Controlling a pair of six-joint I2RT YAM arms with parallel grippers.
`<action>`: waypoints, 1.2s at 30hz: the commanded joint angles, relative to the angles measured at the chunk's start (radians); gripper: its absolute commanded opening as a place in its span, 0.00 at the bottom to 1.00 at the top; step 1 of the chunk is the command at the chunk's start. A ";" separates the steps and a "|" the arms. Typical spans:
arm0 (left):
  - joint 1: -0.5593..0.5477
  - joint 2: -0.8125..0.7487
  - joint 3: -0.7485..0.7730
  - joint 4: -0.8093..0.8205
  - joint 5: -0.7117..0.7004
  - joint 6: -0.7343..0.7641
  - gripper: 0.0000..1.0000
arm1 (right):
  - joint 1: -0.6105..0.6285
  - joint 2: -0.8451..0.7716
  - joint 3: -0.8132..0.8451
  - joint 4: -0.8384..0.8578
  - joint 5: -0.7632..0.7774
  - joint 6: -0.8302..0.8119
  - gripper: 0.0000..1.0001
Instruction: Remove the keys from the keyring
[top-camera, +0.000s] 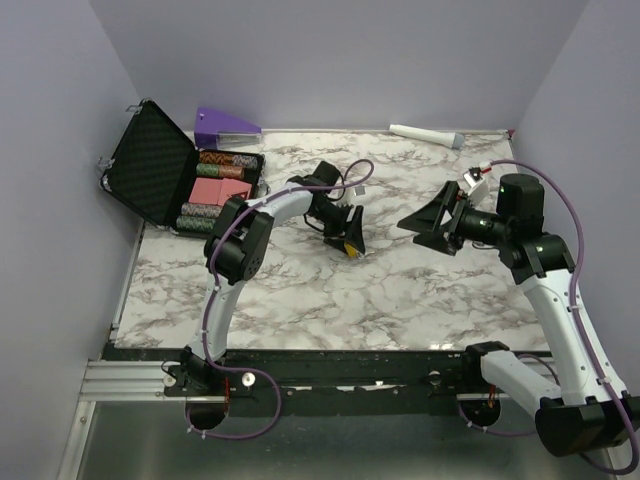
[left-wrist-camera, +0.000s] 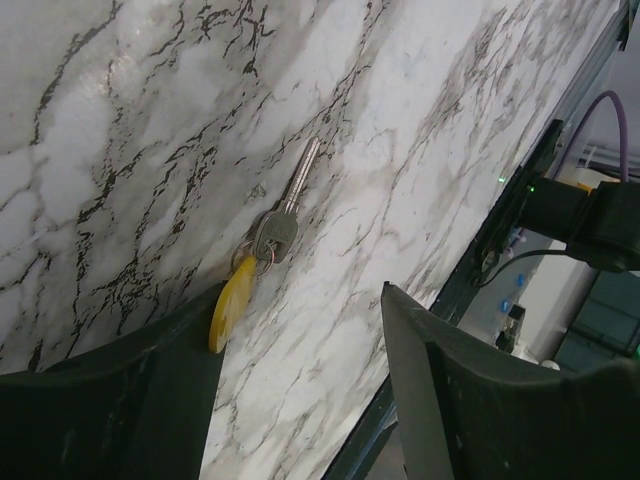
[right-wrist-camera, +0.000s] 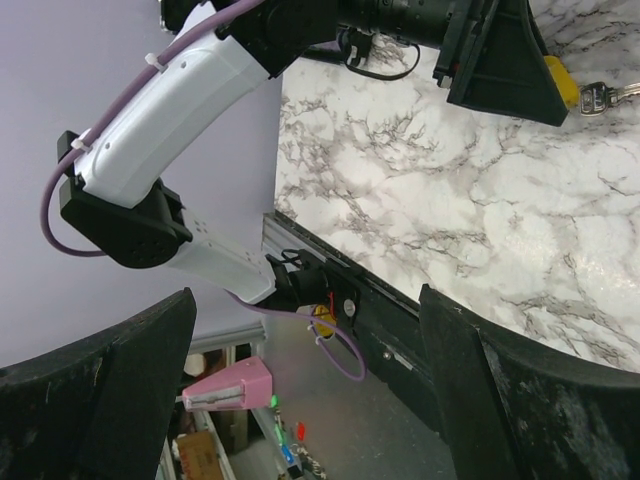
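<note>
Lilac walls box in the marble table. Keys lie near its centre, yellow tag by a finger of the spread left gripper; right gripper gapes empty at 3 o'clock.

From my seat I count two arms, the left arm and the right arm, with one gripper apiece: left gripper, right gripper. On the one marble table I see two silver keys, one yellow tag, one keyring, one open black case showing four rows of chips, one purple wedge and one white cylinder
</note>
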 joint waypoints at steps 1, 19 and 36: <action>-0.002 0.006 -0.006 0.033 0.018 -0.022 0.67 | 0.003 -0.019 0.002 -0.044 0.013 0.000 1.00; -0.021 0.011 -0.005 0.050 -0.054 -0.054 0.41 | 0.003 -0.004 0.029 -0.085 0.017 -0.037 1.00; -0.041 -0.021 -0.031 0.034 -0.176 -0.067 0.52 | 0.003 0.029 0.057 -0.101 0.008 -0.077 1.00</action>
